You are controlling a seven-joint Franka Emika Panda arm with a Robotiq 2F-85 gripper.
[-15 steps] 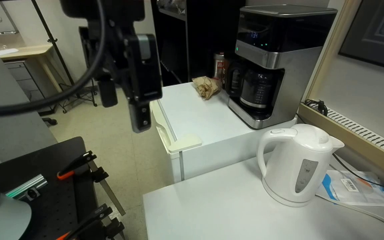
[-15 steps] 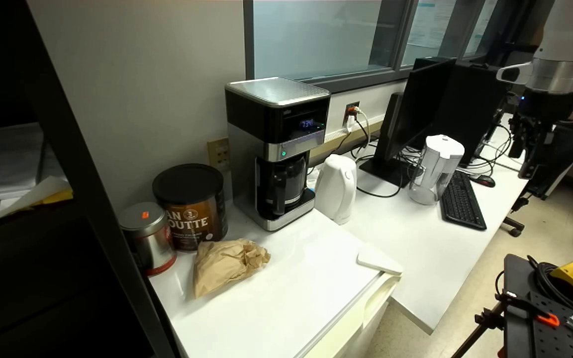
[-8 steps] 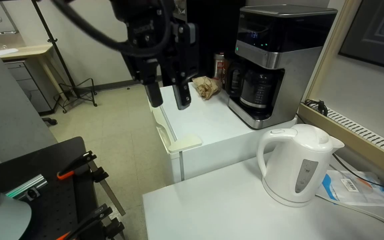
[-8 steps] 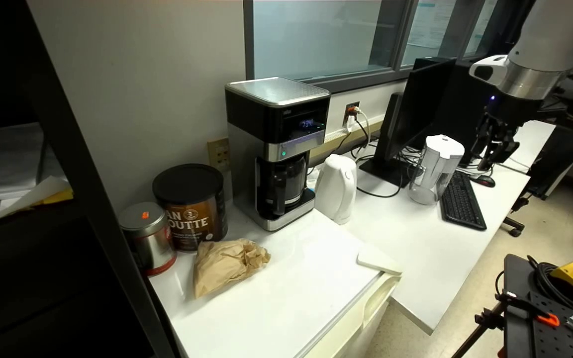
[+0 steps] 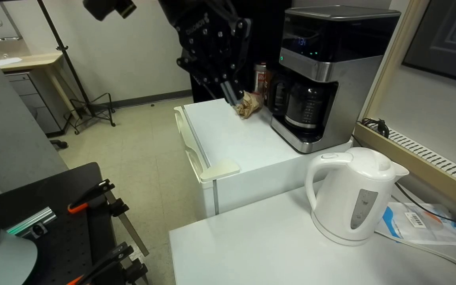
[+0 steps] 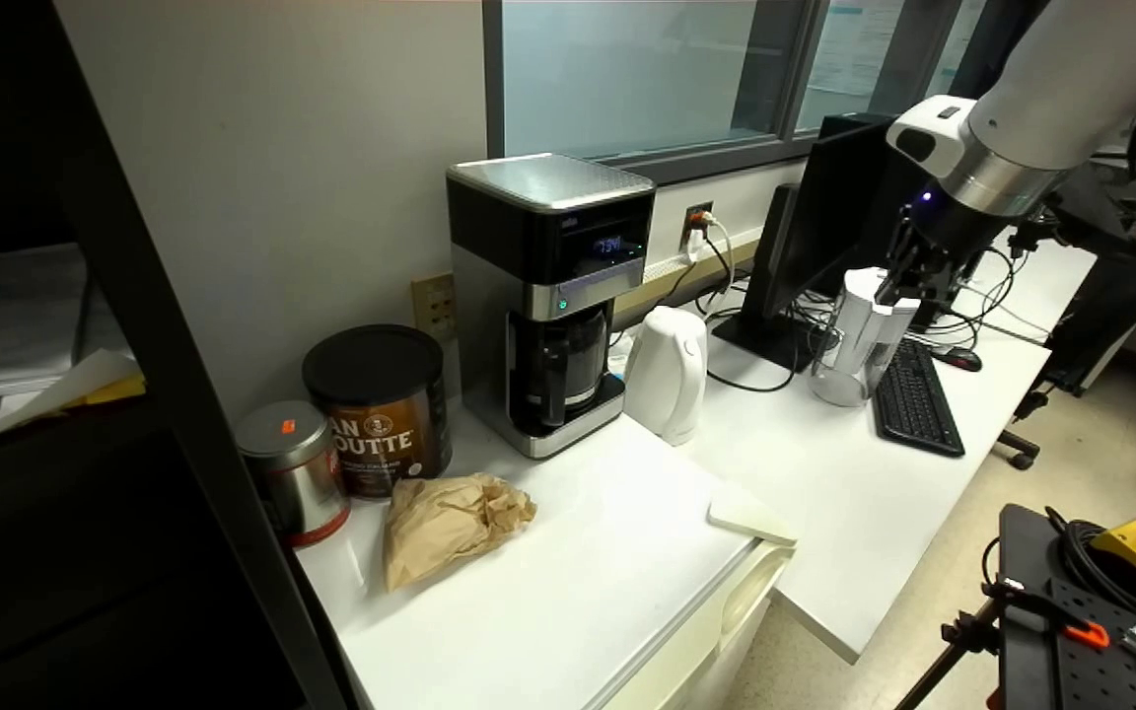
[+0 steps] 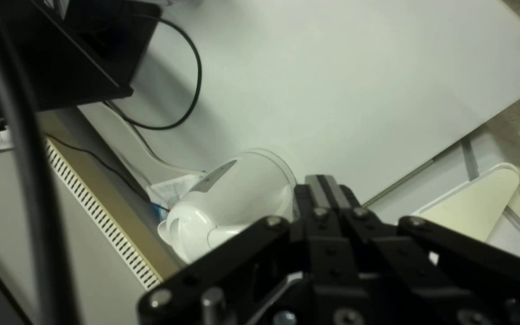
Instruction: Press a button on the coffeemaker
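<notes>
The black and silver coffeemaker (image 5: 354, 79) stands upright on a white fridge-like cabinet, with its dark glass carafe (image 5: 306, 105) inside. Its display glows blue, and a small green-lit button (image 6: 562, 305) shows on the silver band in both exterior views. The coffeemaker is out of the wrist view. My gripper (image 7: 329, 180) is shut, its two fingertips meeting with nothing between them. In an exterior view the gripper (image 6: 888, 291) hangs in the air beyond the kettle, apart from the coffeemaker, its tips overlapping the clear pitcher in the picture.
A white kettle (image 5: 354, 198) stands on the desk between gripper and coffeemaker. A clear pitcher (image 6: 859, 345), a keyboard (image 6: 918, 399) and a monitor (image 6: 824, 217) are further along. A paper bag (image 6: 455, 528) and two cans, one a coffee can (image 6: 381, 414), sit by the coffeemaker.
My gripper has gone from open to shut. The arm has swung towards the coffeemaker's side, and the gripper has tilted. The coffeemaker and kettle have not moved.
</notes>
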